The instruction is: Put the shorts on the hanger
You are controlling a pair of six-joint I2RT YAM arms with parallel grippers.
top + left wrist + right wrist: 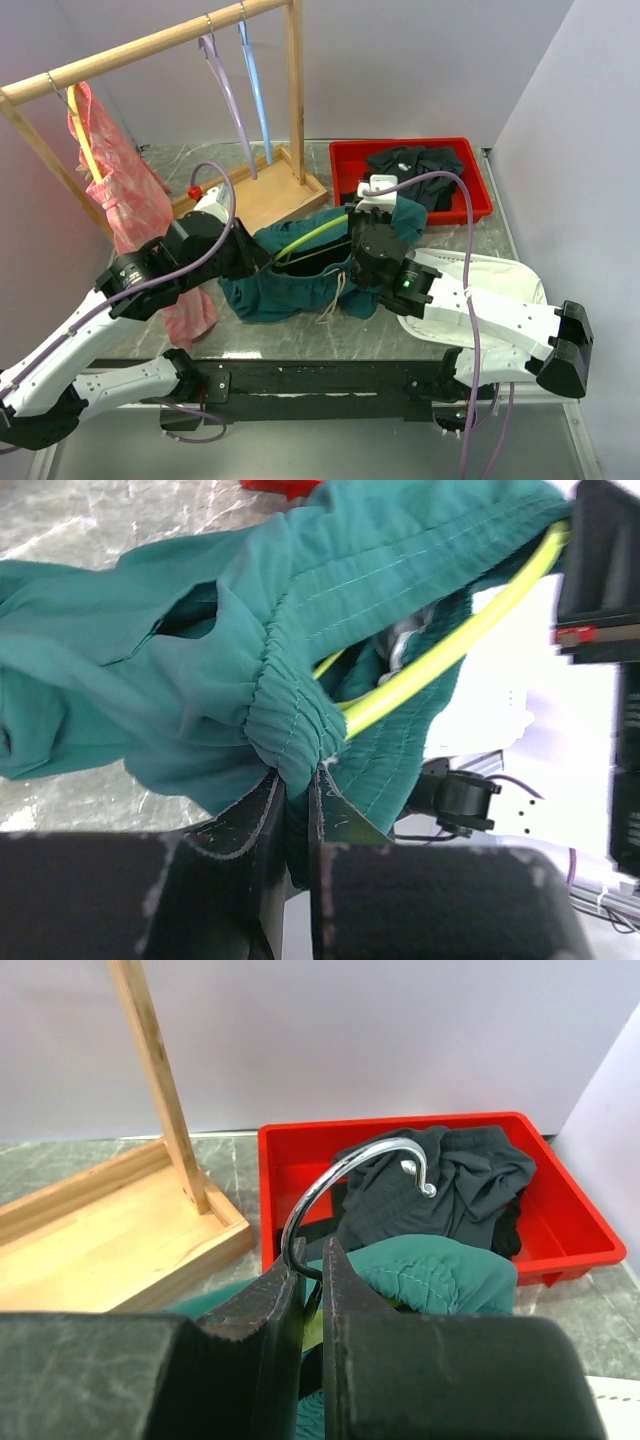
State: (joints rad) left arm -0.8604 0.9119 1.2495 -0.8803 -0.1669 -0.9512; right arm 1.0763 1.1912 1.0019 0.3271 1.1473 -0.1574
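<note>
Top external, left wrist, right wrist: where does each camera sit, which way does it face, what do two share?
Top external: above and behind the robot, looking down on the table; left arm and right arm meet at the shorts.
Left wrist: on the left arm, looking along its own jaws, shut on the shorts' waistband; the hanger runs through.
Right wrist: on the right arm, facing the far wall; its jaws clamp the hanger's hook, red bin behind.
Shared: top and right wrist both show the red bin.

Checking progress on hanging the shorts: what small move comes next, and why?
Probably the left gripper should pull the shorts further onto the hanger: it pinches their waistband, the hanger already runs inside it, and the right gripper steadies the hook.
</note>
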